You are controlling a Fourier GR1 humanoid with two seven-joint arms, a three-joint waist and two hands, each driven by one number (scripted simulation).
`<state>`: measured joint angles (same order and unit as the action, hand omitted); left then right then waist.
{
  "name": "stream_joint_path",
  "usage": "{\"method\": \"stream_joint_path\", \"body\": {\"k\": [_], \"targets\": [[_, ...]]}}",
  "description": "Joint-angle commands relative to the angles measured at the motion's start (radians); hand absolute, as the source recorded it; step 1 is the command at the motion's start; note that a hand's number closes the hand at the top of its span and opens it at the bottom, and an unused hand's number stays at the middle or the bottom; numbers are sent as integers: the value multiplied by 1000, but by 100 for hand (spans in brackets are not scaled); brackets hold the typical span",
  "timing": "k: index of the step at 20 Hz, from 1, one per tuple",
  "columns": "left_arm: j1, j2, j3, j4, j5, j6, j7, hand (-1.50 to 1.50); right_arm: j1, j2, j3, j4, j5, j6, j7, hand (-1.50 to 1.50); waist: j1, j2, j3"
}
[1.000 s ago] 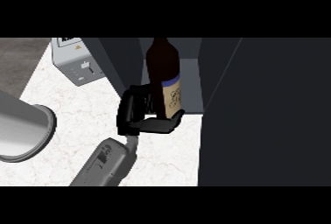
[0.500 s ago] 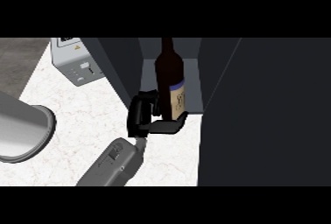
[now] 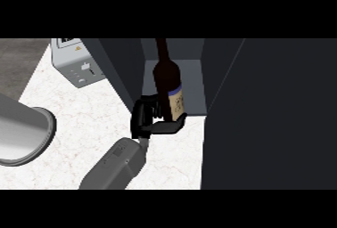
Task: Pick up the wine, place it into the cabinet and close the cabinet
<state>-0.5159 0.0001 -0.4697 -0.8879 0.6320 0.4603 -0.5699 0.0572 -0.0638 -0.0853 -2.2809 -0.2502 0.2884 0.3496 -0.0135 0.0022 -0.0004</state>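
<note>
Head view: left hand (image 3: 153,120) curled around wine (image 3: 168,87) at cabinet's front opening.

Wine bottle (image 3: 167,80), upper centre: very dark brown glass, with a tan label topped by a narrow blue band. Hand (image 3: 150,120), centre: black, on a mid-grey forearm (image 3: 115,164) entering from the lower edge. Cabinet (image 3: 276,111), centre to right: dark charcoal walls and door, with a lighter blue-grey interior. Tabletop (image 3: 85,111), left: white with faint pinkish-grey marbled veining. Box-shaped appliance (image 3: 77,62), upper left: light grey with small dark markings. Large cylinder (image 3: 20,133), left edge: grey, shaded from dark to pale.
</note>
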Motion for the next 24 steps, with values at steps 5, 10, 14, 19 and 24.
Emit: {"method": "stream_joint_path", "body": {"k": [5,10,14,19,24], "targets": [[-87,0,111,175,100,-186,-48,150,11,4,-15,51,2,23,-54,-150,2,1,0],[-148,0,14,250,211,-155,-108,150,64,-4,-12,-12,-34,48,-37,-150,-7,0,0],[-161,0,30,351,209,-220,-161,150,46,14,-4,13,-7,24,-45,-150,-3,1,0],[-263,0,-18,385,324,-204,-143,150,14,21,28,42,25,27,-63,-150,-16,3,0],[-342,0,58,465,333,-266,-121,150,34,29,43,20,16,15,-27,-150,-15,4,0]]}}
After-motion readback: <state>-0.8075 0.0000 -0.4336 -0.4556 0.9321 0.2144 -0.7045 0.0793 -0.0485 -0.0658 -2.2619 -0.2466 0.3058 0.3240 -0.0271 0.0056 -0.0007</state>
